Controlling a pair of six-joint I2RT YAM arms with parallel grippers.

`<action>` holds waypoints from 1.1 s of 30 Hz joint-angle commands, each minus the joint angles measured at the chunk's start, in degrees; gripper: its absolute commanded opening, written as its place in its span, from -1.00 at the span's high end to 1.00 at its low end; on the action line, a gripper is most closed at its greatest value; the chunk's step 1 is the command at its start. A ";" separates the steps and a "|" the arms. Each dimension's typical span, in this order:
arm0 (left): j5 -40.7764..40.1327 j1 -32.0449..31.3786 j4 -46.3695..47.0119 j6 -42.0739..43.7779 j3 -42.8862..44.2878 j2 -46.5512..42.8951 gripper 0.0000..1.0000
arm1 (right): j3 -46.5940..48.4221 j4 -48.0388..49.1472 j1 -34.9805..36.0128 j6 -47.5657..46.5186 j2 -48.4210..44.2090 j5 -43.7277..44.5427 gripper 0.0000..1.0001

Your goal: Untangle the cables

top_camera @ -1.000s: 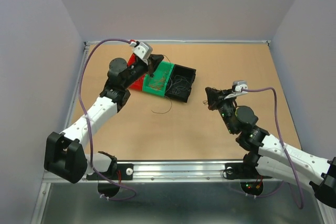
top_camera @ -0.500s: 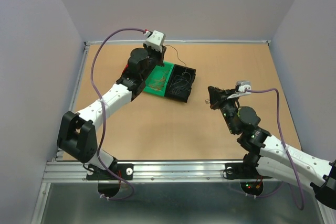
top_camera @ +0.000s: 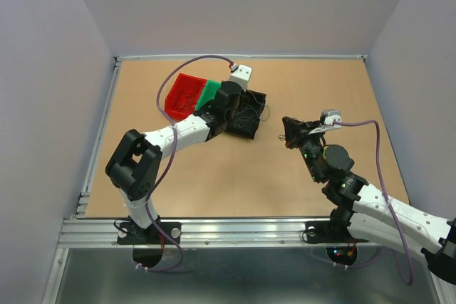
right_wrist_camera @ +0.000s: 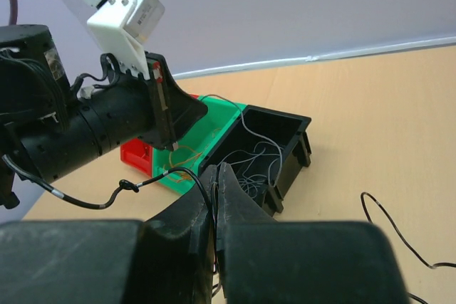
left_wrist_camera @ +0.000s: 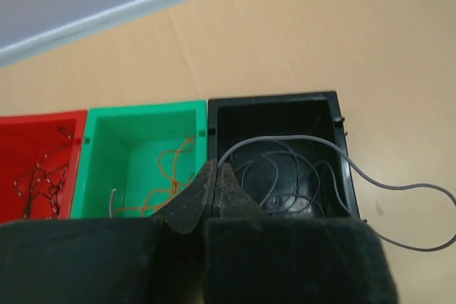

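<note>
While the left gripper (left_wrist_camera: 216,172) hung over the black bin (left_wrist_camera: 271,100), pinched tight on a grey wire (left_wrist_camera: 399,186) whose loop trailed past the bin's right wall, the step in hand was judged to be depositing a separated strand. The right gripper (right_wrist_camera: 216,176), likewise closed, appeared to hold a dark wire (right_wrist_camera: 128,187), though contact was hard to confirm. The next move called for drawing the loop inside the bin before release.

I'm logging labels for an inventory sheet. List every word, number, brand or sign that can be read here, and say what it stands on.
No text can be read in any view.
Pale sticker on the left arm, seen from the right wrist: too blurred to read.
Red bin, green bin, black bin: no print shows on them.
</note>
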 commanded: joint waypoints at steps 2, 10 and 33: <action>-3.88 -0.91 -0.81 -4.24 1.61 -2.67 1.00 | 2.40 0.89 -0.25 0.29 -1.17 0.81 0.99; -7.74 -0.74 -19.61 -9.86 16.27 8.39 1.00 | 2.40 0.72 -0.16 0.29 -1.43 1.08 0.99; -27.76 -3.19 -2.75 24.04 7.31 6.19 1.00 | 2.57 0.37 -0.16 0.55 -0.55 1.25 0.99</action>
